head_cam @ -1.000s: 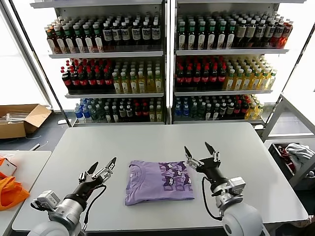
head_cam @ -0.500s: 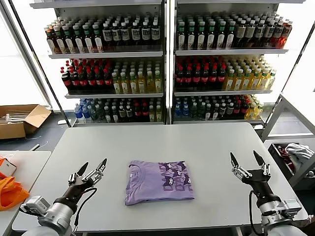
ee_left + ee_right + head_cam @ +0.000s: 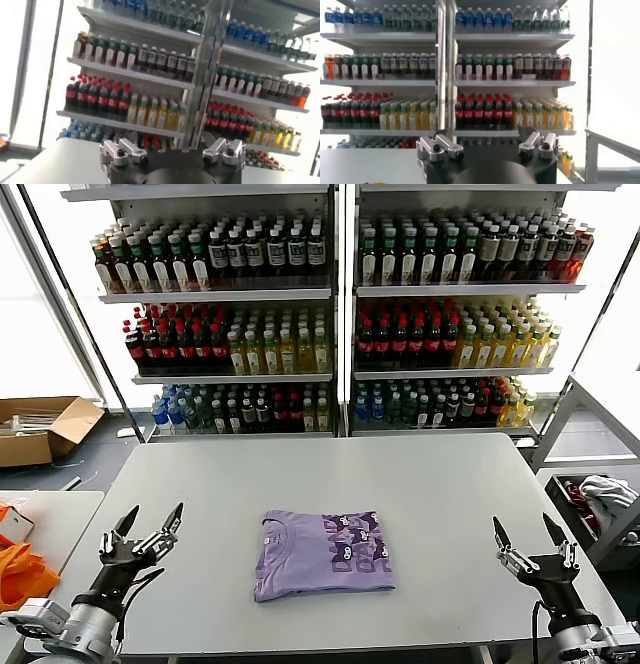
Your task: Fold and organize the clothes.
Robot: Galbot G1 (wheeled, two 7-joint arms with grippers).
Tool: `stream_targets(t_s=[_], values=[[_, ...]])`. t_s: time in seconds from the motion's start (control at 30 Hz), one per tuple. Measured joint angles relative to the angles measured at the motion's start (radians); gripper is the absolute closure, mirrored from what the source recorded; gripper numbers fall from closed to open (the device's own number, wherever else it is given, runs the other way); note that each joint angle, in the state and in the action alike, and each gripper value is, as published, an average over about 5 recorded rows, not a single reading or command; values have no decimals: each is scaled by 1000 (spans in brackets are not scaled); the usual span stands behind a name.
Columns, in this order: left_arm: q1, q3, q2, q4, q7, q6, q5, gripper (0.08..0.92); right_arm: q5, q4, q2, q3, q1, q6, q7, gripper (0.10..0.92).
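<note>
- A lilac T-shirt [image 3: 323,553] lies folded into a neat rectangle on the grey table [image 3: 320,474], near the front edge and about midway across, with its dark purple print facing up.
- The left gripper [image 3: 141,531] hovers over the table's front left corner, well apart from the shirt, fingers spread wide and holding nothing.
- The right gripper [image 3: 531,540] sits near the front right edge, also well away from the shirt, fingers wide apart and empty.
- Behind the table stand shelves [image 3: 340,289] packed with drink bottles.
- A cardboard box [image 3: 40,427] rests on the floor to the left, and orange fabric [image 3: 20,572] lies on a side table.
</note>
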Motion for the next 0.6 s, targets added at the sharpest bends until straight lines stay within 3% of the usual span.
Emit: stream_targets(t_s=[0.6], values=[[44,-123,-86,-5,182,-128,176,177,-61,31,38,2,-67,30,-40,203]])
